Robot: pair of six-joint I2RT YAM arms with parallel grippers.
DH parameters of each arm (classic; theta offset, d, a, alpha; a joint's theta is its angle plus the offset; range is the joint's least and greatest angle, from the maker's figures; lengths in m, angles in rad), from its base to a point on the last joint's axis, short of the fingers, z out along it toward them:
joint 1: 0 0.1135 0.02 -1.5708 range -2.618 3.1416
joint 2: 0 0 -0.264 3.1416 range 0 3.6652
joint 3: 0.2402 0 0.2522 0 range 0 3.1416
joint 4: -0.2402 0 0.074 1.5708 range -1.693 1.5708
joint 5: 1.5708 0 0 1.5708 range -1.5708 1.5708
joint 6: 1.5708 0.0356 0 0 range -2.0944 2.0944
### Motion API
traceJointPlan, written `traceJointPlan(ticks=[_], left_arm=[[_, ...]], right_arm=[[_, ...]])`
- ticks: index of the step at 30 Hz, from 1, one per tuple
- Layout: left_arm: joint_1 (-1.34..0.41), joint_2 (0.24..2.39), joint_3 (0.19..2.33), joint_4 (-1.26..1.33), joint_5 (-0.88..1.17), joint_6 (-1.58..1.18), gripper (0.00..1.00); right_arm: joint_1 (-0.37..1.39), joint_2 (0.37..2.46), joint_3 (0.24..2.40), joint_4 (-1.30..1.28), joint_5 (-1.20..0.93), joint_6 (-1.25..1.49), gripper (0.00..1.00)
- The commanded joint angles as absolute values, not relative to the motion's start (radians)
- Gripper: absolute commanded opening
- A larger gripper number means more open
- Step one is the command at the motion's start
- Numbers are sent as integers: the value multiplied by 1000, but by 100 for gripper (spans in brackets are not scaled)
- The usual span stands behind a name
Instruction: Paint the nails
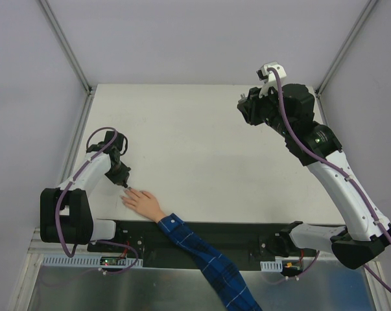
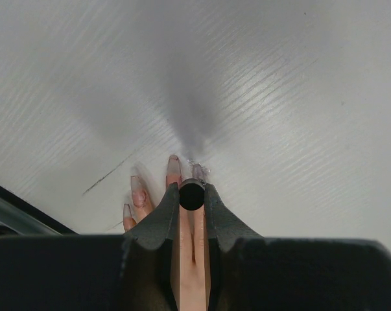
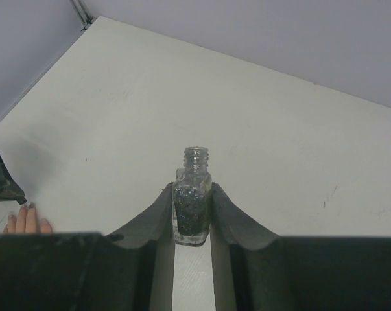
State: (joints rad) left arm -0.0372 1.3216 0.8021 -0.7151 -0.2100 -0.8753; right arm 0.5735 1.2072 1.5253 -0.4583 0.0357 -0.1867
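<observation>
The step in hand looks like brushing polish onto a nail. The left hand is clamped on the black brush cap, seen end-on in its wrist view. It points down at the nails of the flesh-coloured hand, which lies flat on the desk near the front edge, its arm in a blue plaid sleeve. Something glittery shows at the fingertip just beyond the cap. The right hand is clamped on an open glass polish bottle, held up well apart at the far right. The next move probably calls for a short, light stroke along that nail, then a small sideways shift to the neighbouring finger.
</observation>
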Motion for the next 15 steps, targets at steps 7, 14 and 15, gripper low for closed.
traceJointPlan(ticks=[7, 14, 15], left_arm=[[-31, 1330, 805, -721, -207, -882, 0], [-29, 1361, 822, -709, -207, -877, 0], [-29, 1367, 825, -709, -209, -877, 0]], right_arm=[[571, 1177, 1531, -426, 15, -170, 0], [571, 1177, 1529, -426, 17, -172, 0], [569, 1177, 1531, -426, 17, -172, 0]])
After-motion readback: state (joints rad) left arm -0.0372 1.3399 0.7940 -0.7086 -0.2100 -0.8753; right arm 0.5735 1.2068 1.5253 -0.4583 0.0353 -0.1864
